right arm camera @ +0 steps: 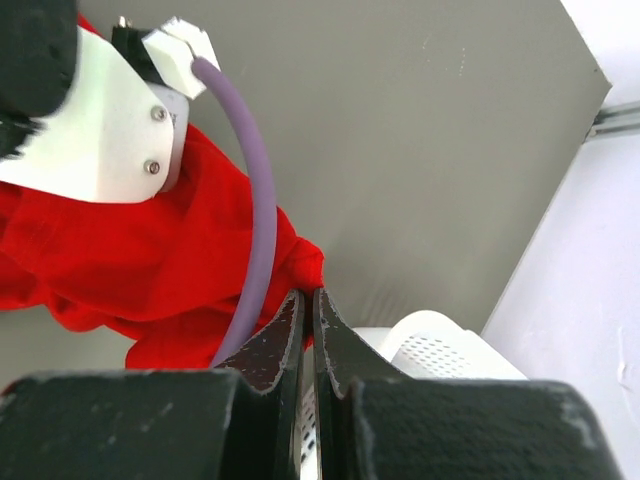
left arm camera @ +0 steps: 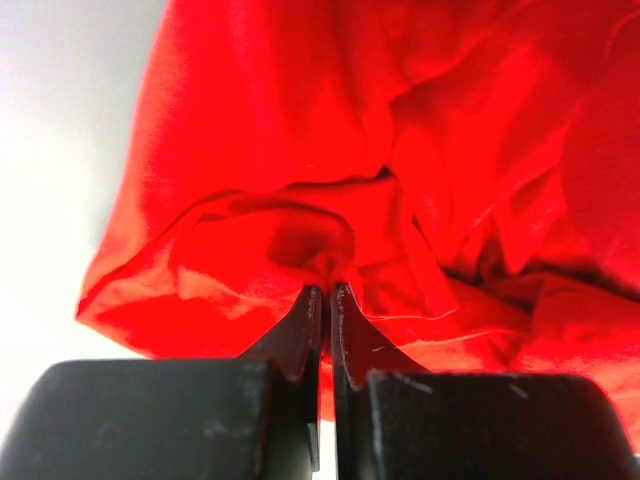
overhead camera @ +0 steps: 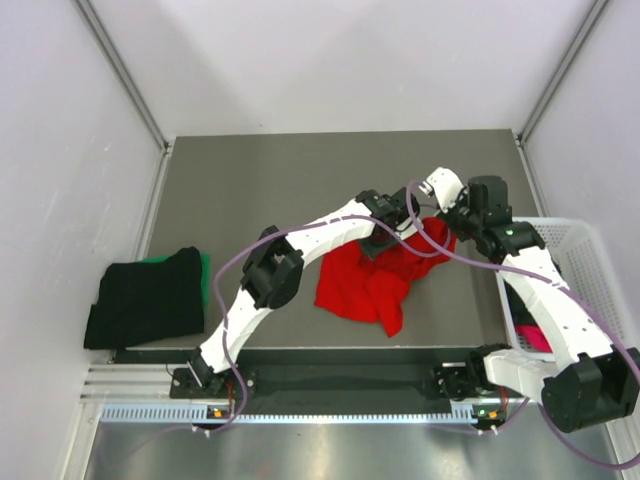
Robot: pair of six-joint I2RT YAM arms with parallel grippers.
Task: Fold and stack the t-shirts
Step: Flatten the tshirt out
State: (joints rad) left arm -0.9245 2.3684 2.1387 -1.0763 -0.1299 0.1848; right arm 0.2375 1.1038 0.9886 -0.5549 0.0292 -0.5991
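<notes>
The bright red crumpled cloth t-shirt (overhead camera: 365, 285) lies in a heap near the middle of the dark grey desk (overhead camera: 280, 170), a little toward the right; the left pincer (left arm camera: 326, 290) is closed on a puckered fold at the heap's far side, its jaws all but meeting with red cloth nipped between the tips; the right pincer (right arm camera: 308, 296) is likewise closed, pinching the shirt's far right edge, close to the left arm's wrist; a folded black cloth t-shirt (overhead camera: 145, 305) rests at the desk's left edge, on top of a green cloth t-shirt (overhead camera: 205, 265) of which only a strip shows; at the right edge stands a white mesh plastic basket (overhead camera: 575, 245), with a bundle of magenta-pink cloth (overhead camera: 535, 340) inside it.
</notes>
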